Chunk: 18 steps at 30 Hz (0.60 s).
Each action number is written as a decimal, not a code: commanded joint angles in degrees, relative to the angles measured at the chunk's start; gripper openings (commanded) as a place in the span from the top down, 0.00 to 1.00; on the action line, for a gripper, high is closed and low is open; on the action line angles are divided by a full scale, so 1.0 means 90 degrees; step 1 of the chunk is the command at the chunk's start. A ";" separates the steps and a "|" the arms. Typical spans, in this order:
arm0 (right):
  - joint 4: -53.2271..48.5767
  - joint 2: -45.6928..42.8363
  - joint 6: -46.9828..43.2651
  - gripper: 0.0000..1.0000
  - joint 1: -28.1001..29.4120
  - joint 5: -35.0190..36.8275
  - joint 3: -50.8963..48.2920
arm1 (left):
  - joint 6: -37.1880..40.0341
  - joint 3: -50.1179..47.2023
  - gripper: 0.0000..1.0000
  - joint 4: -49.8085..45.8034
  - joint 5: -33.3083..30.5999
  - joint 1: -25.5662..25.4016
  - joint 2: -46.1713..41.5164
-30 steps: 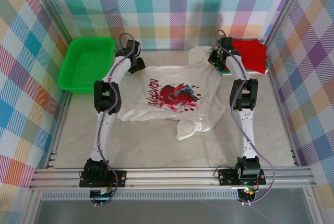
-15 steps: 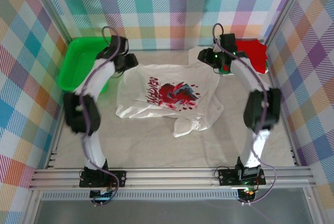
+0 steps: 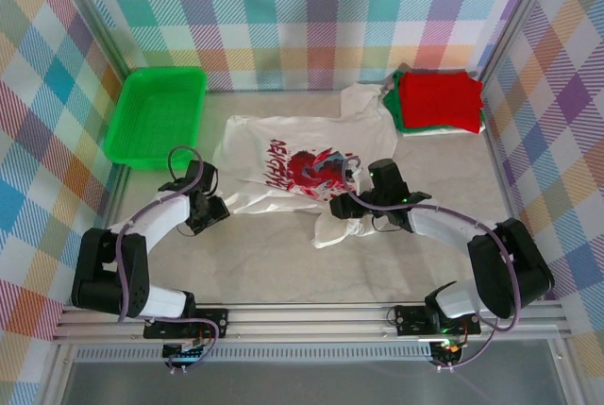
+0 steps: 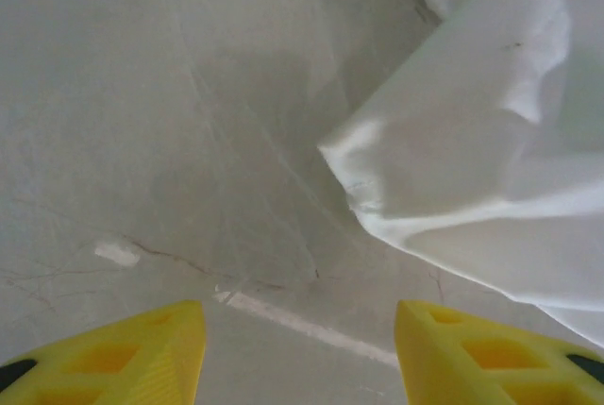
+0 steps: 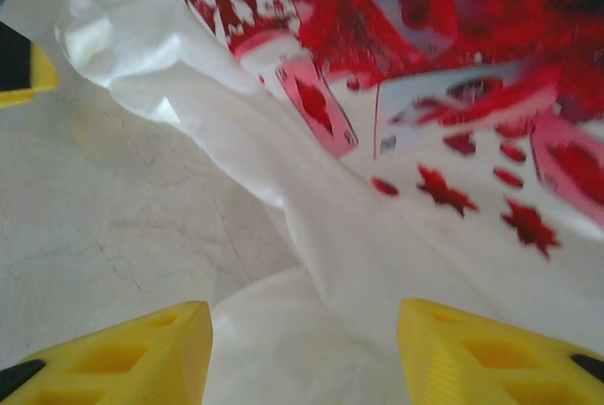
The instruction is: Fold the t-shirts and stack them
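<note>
Shirt time on the pale marbled table [image 3: 283, 273]: a soft white t-shirt [image 3: 302, 174] with a red-and-dark graphic print lies face up mid-table, spread mostly flat, though its near right part is bunched into a crumpled lump. The left gripper [image 3: 215, 209] sits low at the near left corner of the tee. Its wrist camera shows the yellow fingers [image 4: 132, 353] spread apart over bare tabletop, nothing between them, with the shirt's hem corner just ahead and to the right, not touching. The right gripper [image 3: 344, 205] is down over the crumpled part, beside the lower edge of the print. From its wrist view the two yellow fingers [image 5: 472, 348] stand apart with white cloth lying between and under them (whether they touch the fabric, I cannot tell), red splashes of the print just ahead. Over in the far right corner, a folded red t-shirt [image 3: 439, 98] rests on top of a folded green t-shirt [image 3: 397, 114], a strip of which shows along the left edge. One sleeve of the white tee reaches up to just beside that stack. Far left, a bright green rectangular plastic tray [image 3: 159, 114] sits near the tee's far left corner without touching it, against the checked pastel wall [image 3: 311, 8].
</note>
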 commanded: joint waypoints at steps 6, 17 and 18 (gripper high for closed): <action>0.1310 0.0125 -0.0129 0.45 0.0001 0.0053 -0.0029 | 0.0320 0.0484 0.47 0.1415 0.0298 0.0084 0.0950; 0.1302 -0.0240 -0.0161 0.45 0.0007 0.0522 -0.0415 | 0.0735 0.1445 1.00 0.0705 0.0153 0.0083 0.1099; 0.1316 -0.0216 -0.0147 0.45 0.0006 0.0572 -0.0430 | 0.0770 0.1587 1.00 0.0522 0.0136 0.0084 0.1023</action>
